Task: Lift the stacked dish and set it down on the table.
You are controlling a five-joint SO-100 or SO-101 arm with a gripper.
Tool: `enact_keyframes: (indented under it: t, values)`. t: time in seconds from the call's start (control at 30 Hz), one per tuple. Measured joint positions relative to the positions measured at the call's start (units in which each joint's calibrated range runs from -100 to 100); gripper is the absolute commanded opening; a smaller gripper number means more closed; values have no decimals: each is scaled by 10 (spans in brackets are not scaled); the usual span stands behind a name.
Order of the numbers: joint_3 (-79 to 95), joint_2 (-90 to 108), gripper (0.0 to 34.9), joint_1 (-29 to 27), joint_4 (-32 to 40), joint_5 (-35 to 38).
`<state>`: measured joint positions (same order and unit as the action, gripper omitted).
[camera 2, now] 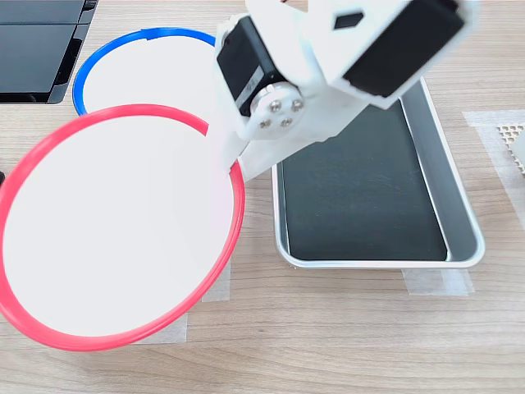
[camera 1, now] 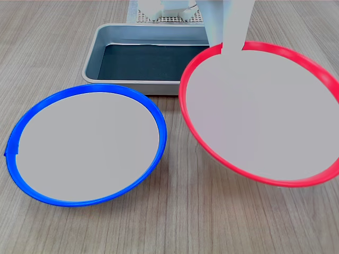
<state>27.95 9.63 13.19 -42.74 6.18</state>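
Second exterior view: end effector [camera 2: 232, 161] seemingly clamped on stacked dish [camera 2: 107, 230] above table [camera 2: 328, 328].

Legible text/labels/brands/nos./signs: none, both exterior views. No markings readable on any item or surface shown.

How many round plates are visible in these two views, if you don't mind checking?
2. The red-rimmed plate is held at its rim by the gripper; the blue-rimmed plate lies on the table.
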Motion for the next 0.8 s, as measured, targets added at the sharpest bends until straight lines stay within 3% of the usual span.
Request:
enact_keyframes:
  t: [0.8]
  values:
    - [52,-64,0,-10,64,10]
